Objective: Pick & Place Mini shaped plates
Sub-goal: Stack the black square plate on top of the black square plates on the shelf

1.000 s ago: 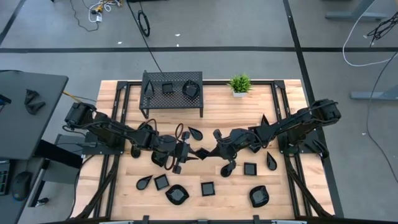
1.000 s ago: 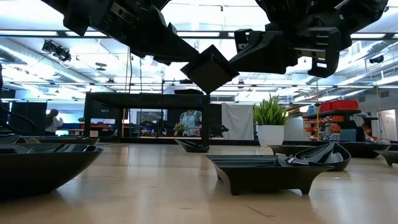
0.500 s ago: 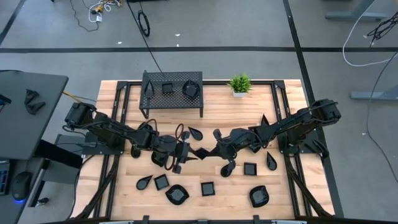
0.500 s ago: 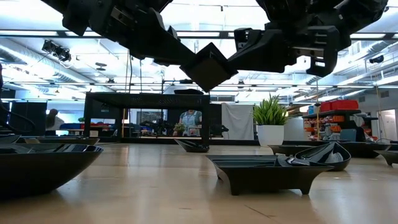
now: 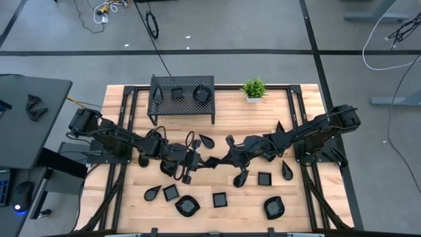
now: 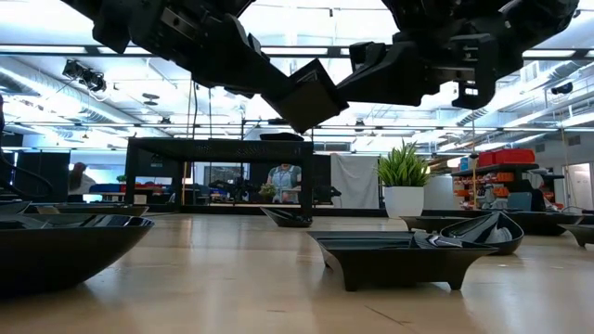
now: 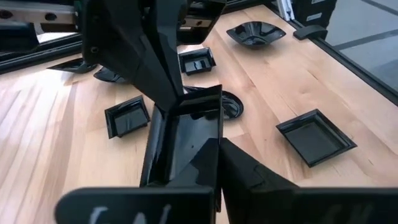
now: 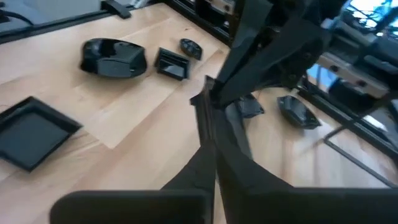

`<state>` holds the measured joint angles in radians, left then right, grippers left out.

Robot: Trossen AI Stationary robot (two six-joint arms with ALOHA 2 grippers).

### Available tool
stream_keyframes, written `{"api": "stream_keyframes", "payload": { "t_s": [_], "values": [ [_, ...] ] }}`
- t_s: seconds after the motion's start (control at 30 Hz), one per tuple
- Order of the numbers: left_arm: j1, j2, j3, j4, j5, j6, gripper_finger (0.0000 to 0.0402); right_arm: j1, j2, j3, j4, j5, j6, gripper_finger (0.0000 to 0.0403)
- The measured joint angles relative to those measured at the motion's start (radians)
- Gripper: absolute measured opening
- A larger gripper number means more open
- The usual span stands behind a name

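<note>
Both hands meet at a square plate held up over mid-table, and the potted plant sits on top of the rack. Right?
One thing is off: the potted plant stands on the table beside the rack, not on it, as the high view shows. The left hand and right hand do meet at a square plate above mid-table.

A small glossy black square plate (image 6: 307, 95) is held tilted in mid-air above the table's middle, gripped from both sides. More glossy black mini plates are spread over the light wood: a row of square, teardrop and rounded dishes (image 5: 188, 206) near the front edge, and 3 set on the perforated rack (image 5: 177, 93).
</note>
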<state>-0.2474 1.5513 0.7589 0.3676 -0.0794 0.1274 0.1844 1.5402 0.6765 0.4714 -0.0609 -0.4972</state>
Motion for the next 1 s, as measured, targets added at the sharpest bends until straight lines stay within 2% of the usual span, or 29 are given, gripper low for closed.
{"api": "stream_keyframes", "payload": {
  "t_s": [0.13, 0.3, 0.43, 0.53, 0.67, 0.83, 0.9, 1.0],
  "values": [
    [0.0, 0.0, 0.0, 0.007, -0.004, -0.003, 0.0007, 0.0, -0.028, 0.0, 0.004, 0.044, -0.017, 0.0037],
    [0.0, 0.001, -0.001, -0.001, 0.021, -0.019, 0.0007, 0.011, -0.122, 0.0, 0.025, 0.05, -0.007, 0.0064],
    [-0.005, 0.001, 0.0, -0.003, 0.02, -0.04, 0.0005, 0.029, -0.192, 0.0, 0.014, 0.048, 0.062, 0.0076],
    [-0.013, -0.031, 0.002, -0.068, -0.015, -0.065, 0.0005, 0.036, -0.218, 0.0, -0.021, 0.044, 0.153, 0.0077],
    [-0.033, -0.115, 0.058, -0.295, -0.226, -0.072, 0.0007, 0.036, -0.199, 0.0, -0.078, 0.045, 0.301, 0.0069],
    [0.002, -0.205, 0.254, -0.783, -0.49, -0.14, 0.0004, 0.04, -0.105, 0.0, -0.026, 0.045, 0.358, 0.0052],
    [0.044, -0.217, 0.34, -0.968, -0.545, -0.142, 0.0004, 0.042, -0.062, 0.0, 0.035, 0.045, 0.358, 0.0046],
    [0.144, -0.221, 0.432, -1.156, -0.556, -0.105, 0.0004, 0.042, 0.0, 0.0, 0.139, 0.045, 0.35, 0.0039]
  ]
}}
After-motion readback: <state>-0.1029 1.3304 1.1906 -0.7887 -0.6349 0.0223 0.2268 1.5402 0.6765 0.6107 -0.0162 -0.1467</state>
